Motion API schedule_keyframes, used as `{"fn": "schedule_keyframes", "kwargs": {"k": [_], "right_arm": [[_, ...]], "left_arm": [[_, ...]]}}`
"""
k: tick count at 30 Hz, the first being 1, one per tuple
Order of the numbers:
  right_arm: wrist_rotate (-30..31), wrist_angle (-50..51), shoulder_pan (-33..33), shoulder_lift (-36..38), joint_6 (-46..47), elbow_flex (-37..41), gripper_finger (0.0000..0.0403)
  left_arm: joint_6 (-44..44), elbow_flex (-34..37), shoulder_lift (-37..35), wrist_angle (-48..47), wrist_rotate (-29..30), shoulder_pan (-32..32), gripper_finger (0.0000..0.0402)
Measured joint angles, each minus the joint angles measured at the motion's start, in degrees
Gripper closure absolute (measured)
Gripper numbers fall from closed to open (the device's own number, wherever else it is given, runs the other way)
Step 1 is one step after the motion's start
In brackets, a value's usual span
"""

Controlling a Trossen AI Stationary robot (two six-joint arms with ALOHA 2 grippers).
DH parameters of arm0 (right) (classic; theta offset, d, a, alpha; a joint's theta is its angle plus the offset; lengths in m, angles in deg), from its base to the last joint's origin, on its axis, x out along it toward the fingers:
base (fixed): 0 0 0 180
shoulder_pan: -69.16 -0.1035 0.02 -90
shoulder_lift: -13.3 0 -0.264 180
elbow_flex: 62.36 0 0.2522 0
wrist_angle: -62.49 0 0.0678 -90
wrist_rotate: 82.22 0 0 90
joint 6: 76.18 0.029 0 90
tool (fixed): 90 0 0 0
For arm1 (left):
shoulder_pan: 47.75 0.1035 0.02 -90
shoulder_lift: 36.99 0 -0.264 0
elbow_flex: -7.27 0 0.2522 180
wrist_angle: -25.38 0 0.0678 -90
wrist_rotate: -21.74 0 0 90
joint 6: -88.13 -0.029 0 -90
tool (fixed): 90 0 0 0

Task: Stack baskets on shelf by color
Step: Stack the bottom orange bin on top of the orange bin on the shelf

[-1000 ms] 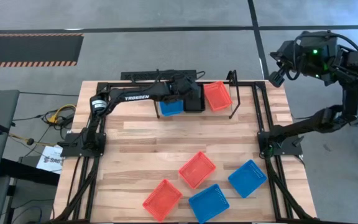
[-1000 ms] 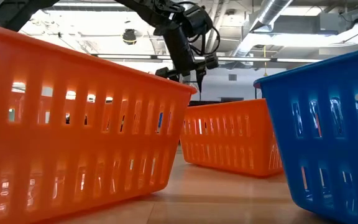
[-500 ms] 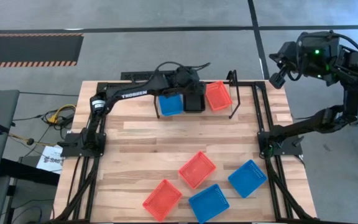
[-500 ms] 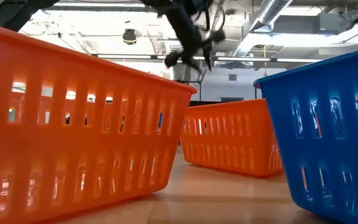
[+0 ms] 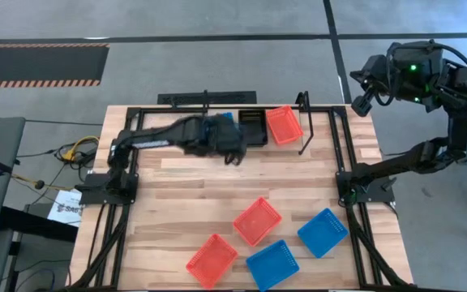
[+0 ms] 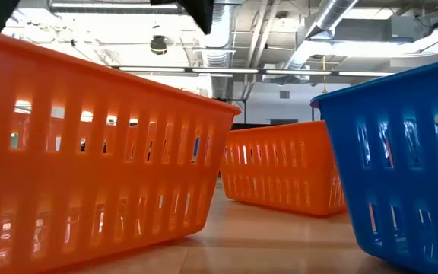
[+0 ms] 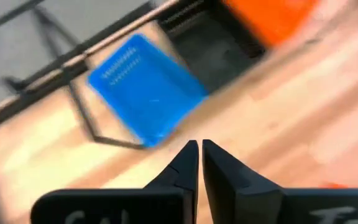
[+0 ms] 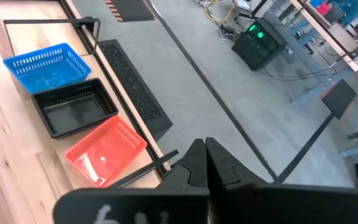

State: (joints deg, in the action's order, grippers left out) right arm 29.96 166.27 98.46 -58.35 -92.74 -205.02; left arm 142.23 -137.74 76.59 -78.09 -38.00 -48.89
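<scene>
While right arm waits, left pincer [image 7: 199, 163] shut, empty.

From above, I saw the left arm [image 5: 177, 136] only as a motion smear, covering most of the blue basket [image 5: 227, 118] on the shelf [image 5: 302, 122]. In my left wrist view that basket [image 7: 145, 87] and the orange one [image 7: 272, 15], cropped at the edge, were blurred. The low view cut off the near orange basket [image 6: 90, 144] and blue basket [image 6: 401, 152], and the arm showed only as a dark scrap.
</scene>
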Motion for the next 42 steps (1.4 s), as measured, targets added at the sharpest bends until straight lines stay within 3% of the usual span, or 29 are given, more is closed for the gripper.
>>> {"fn": "schedule_keyframes", "kwargs": {"k": [7, 10, 14, 21, 28, 34, 42], "right_arm": [[-0.45, -0.02, 0.00, -1.41, 0.27, 0.02, 0.0401], [-3.72, 0.00, -0.02, -2.47, 1.55, 0.00, 0.0397], [-7.46, -0.02, -0.04, -4.39, 1.66, 0.04, 0.0393], [-8.30, -0.02, -0.02, -7.51, -1.54, 0.02, 0.0391], [-13.58, -0.12, -0.04, -10.06, -5.84, 0.02, 0.0392], [-14.44, -1.75, -0.20, -10.75, -7.52, -0.04, 0.0399], [-15.02, -2.01, -0.33, -11.18, -7.63, 0.02, 0.0395]], "left_arm": [[-3.84, 4.21, -1.97, -0.16, -0.41, -6.70, 0.0377], [-5.96, 6.38, -2.62, -0.18, -3.02, -7.63, 0.0359], [-5.63, 12.19, -3.15, -0.32, -8.56, -8.18, 0.0336], [3.27, 24.11, -3.43, 0.97, -17.53, -9.85, 0.0308], [10.49, 31.31, -3.41, 15.49, -29.97, -14.81, 0.0301], [12.44, 31.99, -3.22, 25.77, -29.99, -19.91, 0.0301], [22.45, 32.04, -2.90, 20.07, -30.83, -24.96, 0.0301]]}}
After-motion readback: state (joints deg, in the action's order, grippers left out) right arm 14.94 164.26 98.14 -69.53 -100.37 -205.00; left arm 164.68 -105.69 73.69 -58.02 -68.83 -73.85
